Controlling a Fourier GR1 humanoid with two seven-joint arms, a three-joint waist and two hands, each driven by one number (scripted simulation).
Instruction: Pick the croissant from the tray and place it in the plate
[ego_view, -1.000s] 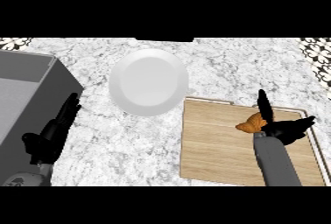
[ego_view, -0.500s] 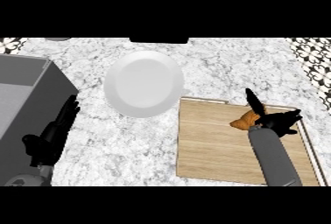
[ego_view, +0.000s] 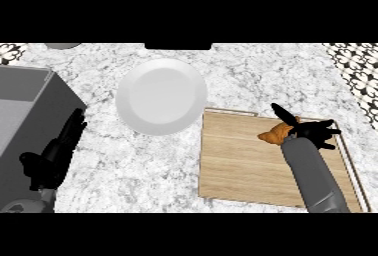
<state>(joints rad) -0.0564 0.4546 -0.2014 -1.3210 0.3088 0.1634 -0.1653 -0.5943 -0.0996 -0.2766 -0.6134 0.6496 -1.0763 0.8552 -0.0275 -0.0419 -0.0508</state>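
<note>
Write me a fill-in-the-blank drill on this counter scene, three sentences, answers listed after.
1. The croissant lies on the wooden ____.
2. The white plate holds ____ so far.
3. The hand over the croissant is the robot's ____ hand; the other hand rests open at the view's left.

Missing words: tray; nothing; right

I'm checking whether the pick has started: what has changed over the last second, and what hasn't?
The right hand has closed in over the croissant on the tray, its thumb now along the pastry's far side; whether it is gripped cannot be told. The croissant has not left the tray. The plate stays bare, and the left hand rests open at the view's left as before.
</note>
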